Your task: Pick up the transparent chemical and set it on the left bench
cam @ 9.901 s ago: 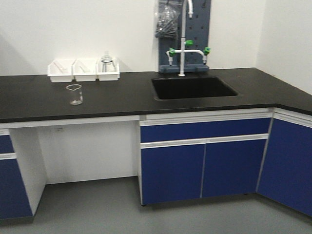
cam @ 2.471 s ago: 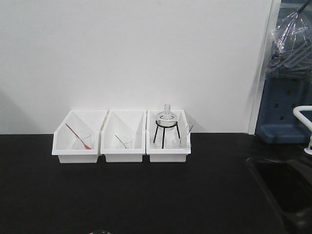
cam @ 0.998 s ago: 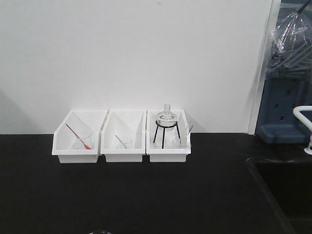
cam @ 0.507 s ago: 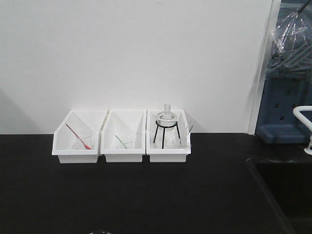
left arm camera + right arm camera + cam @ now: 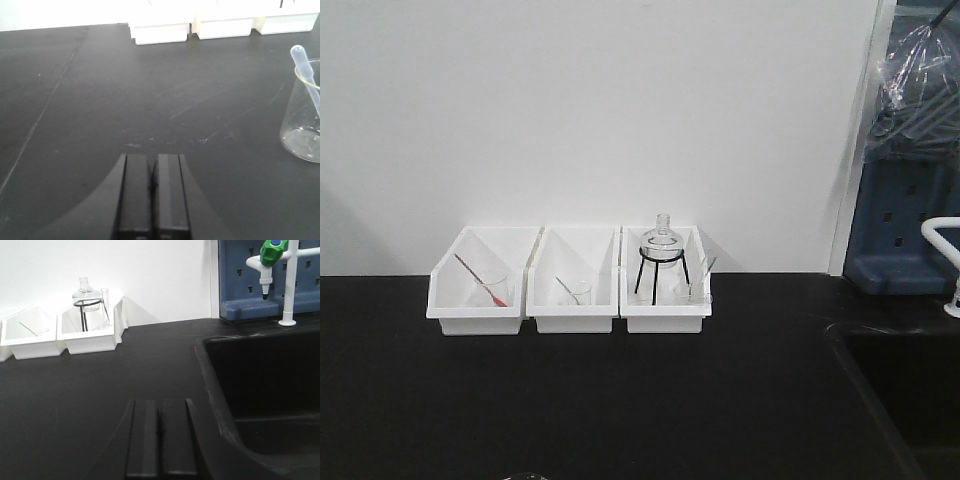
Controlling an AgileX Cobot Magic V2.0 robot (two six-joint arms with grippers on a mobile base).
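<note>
The transparent chemical [image 5: 695, 291], a small clear beaker with a pale dropper, stands in the rightmost white bin [image 5: 665, 318] beside a round flask on a black tripod [image 5: 661, 256]. The right wrist view shows this beaker [image 5: 105, 310] far off at upper left. Low over the left bench [image 5: 620, 400], both grippers are shut with nothing between their fingers: my left gripper [image 5: 152, 159] and my right gripper [image 5: 160, 405]. Another clear beaker with a pale dropper [image 5: 304, 120] stands on the worktop to the right of my left gripper.
The left bin holds a beaker with a red dropper [image 5: 488, 288]. The middle bin holds one with a green dropper [image 5: 575, 291]. A sunken black sink [image 5: 265, 385] lies right of my right gripper, with a white tap [image 5: 287, 285] and a blue pegboard [image 5: 905, 225] behind it.
Ten seconds ago the front view showed the whole bench from afar; now it sits close to the bins. My right gripper has come down and is now still.
</note>
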